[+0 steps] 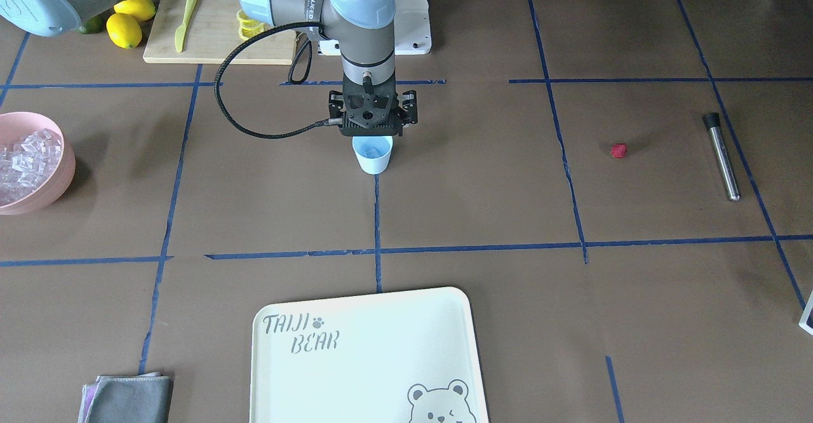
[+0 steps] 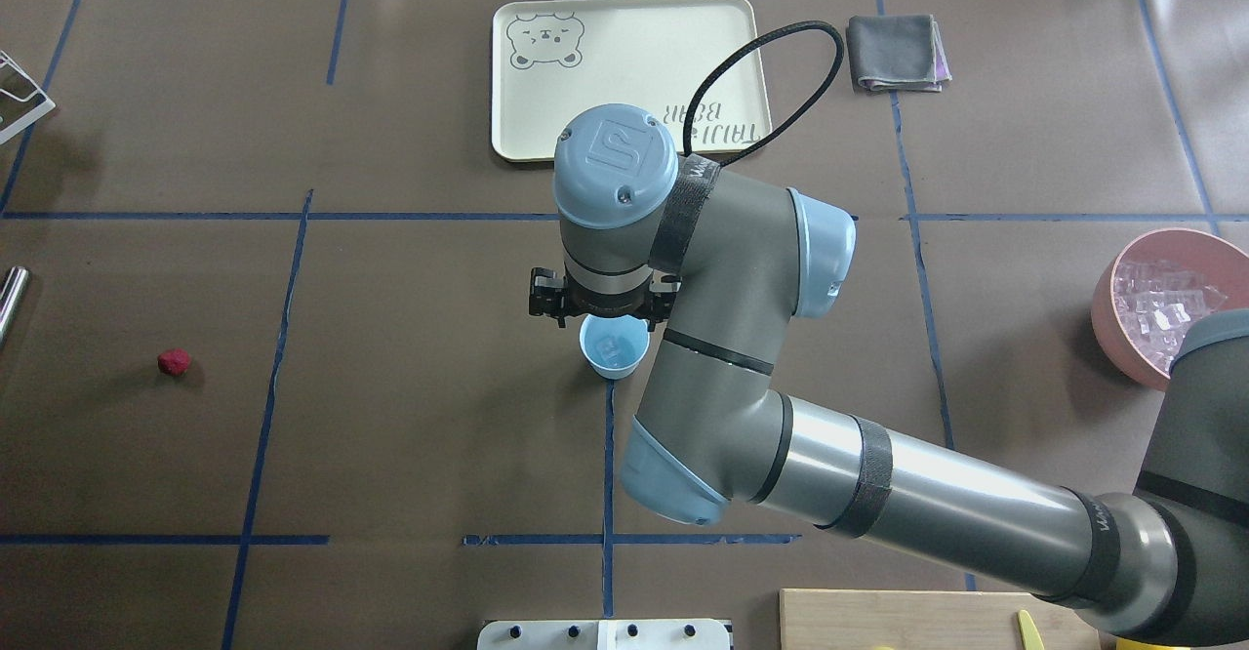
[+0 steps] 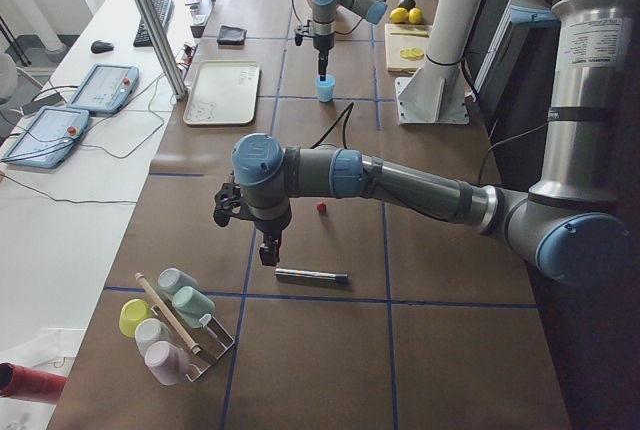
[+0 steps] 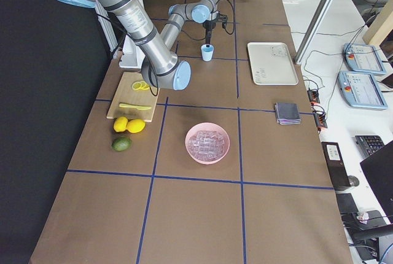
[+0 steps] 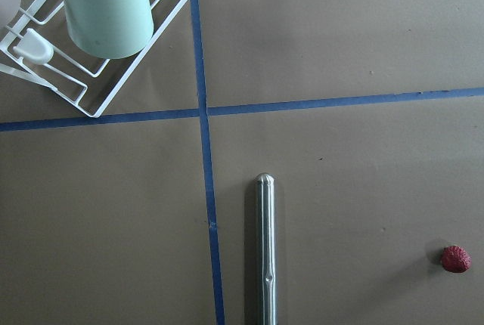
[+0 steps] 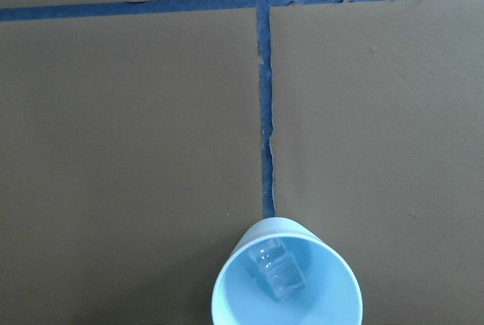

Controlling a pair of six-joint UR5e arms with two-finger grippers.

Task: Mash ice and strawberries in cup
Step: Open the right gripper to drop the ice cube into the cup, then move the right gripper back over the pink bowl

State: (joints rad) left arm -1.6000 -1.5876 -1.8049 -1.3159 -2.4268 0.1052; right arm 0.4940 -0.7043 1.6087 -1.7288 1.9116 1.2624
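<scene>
Right gripper point(image 1: 373, 126) hangs straight down over cup point(image 1: 373, 156). Wrist is vertical, elbow sharply bent, and the forearm comes in low from the robot's right. Cannot tell how far apart its fingers stand or whether they hold anything.

Cup is upright on a tape line at mid-table. Clear ice point(image 6: 278, 270) lies on its bottom, one cube or two.

Strawberry point(image 1: 618, 150) lies alone on the table, well toward the robot's left, near rod point(image 1: 721, 156).

Left gripper point(image 3: 267, 250) shows only in the side camera. It points down well above the table by one end of rod, arm stretched long across the table. It is fully open.

Bowl point(image 1: 63, 169), with more ice, sits far to the robot's right.
</scene>
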